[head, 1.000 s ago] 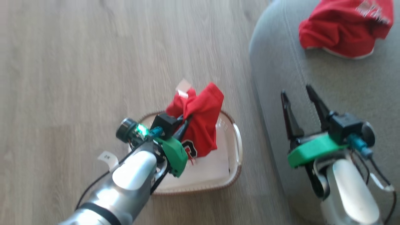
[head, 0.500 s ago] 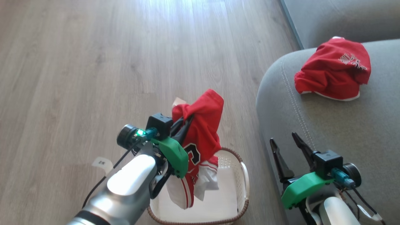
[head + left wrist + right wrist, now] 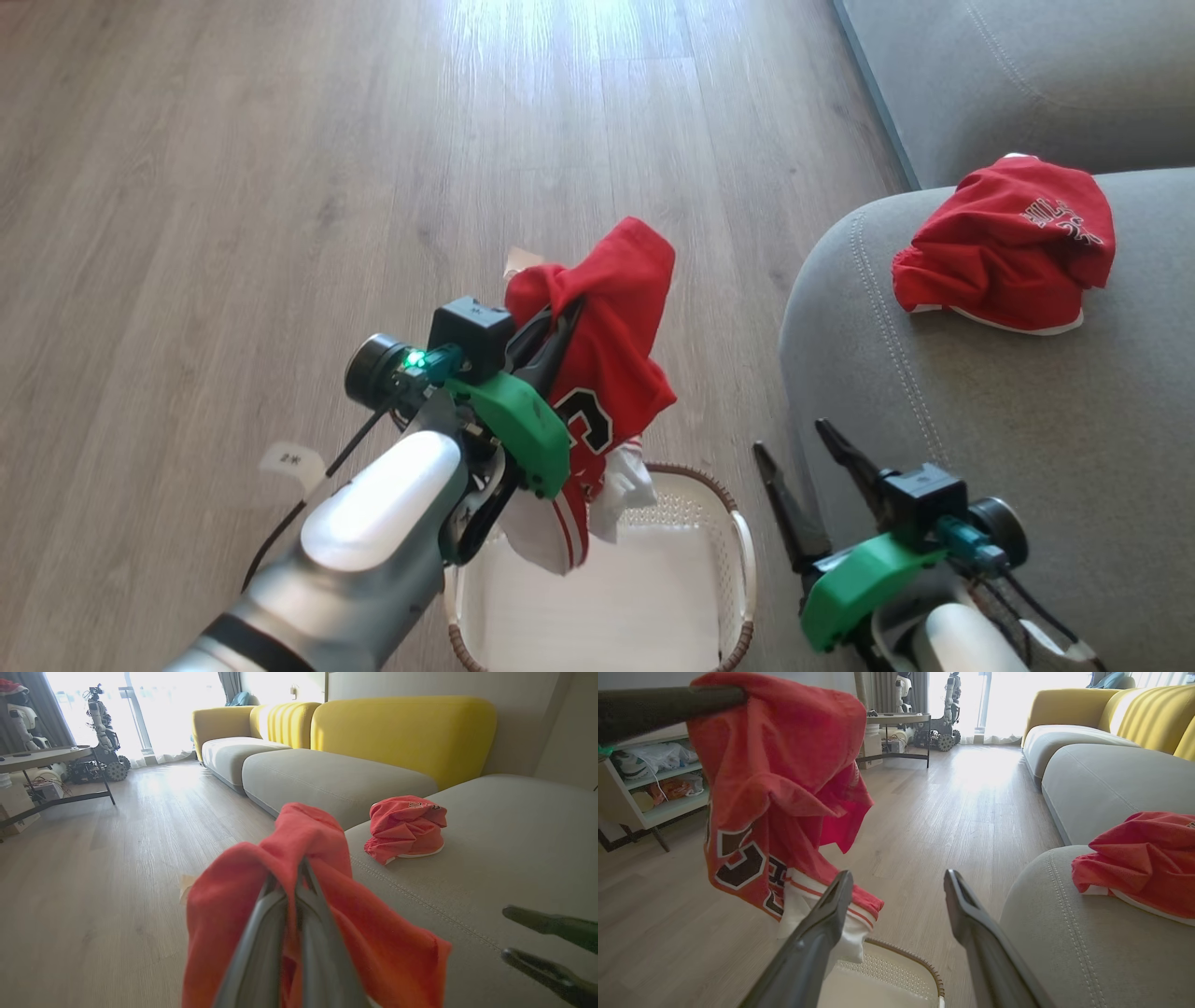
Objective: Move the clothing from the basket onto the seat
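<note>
My left gripper [image 3: 571,308] is shut on a red jersey [image 3: 607,355] with white trim and a black-and-white number. The jersey hangs above the far end of the white basket [image 3: 742,541], its hem just over the rim. In the left wrist view the cloth [image 3: 308,835] drapes over my shut fingers [image 3: 261,933]. My right gripper [image 3: 790,437] stands open and empty between the basket and the grey seat [image 3: 980,420]. The right wrist view shows it [image 3: 897,875] open, low over the basket's rim [image 3: 924,961]. A second red jersey [image 3: 1008,247] lies crumpled on the seat.
Wood floor [image 3: 280,187] spreads to the left and ahead. A small pale tag hangs from the held jersey. More grey cushions with yellow backs [image 3: 402,732] continue beyond the seat. A low table [image 3: 46,756] and another robot [image 3: 100,723] stand far off by the window.
The head camera has tilted, shifting the whole picture. My left gripper has lifted the jersey up out of the basket, so it hangs free. The right gripper has stayed open.
</note>
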